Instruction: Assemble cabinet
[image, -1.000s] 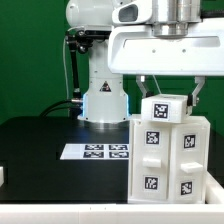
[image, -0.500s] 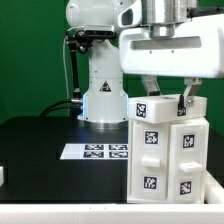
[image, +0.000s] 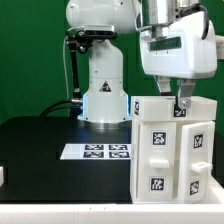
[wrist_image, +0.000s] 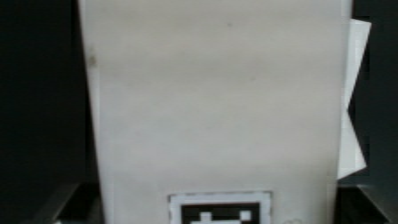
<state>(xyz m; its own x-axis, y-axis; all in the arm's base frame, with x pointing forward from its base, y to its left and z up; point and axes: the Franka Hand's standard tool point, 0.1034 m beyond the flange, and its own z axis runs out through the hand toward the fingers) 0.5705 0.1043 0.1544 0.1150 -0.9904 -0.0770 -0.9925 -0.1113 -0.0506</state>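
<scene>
Bright, even light is falling across the exterior view, and no hard shadows are showing. The cabinet (image: 172, 145) and the arm's white casing are glaring slightly, washing out surface detail. The black table (image: 40, 150) is reflecting almost nothing. The wrist view is looking soft and out of focus: the white panel (wrist_image: 210, 100) is blurring, edges are smearing, and the corners are sinking into darkness.

Cabinet (image: 172, 148) matt white smooth plastic, paper-like tags; tabletop (image: 40, 145) matt black; marker board (image: 95, 152) flat white.
</scene>
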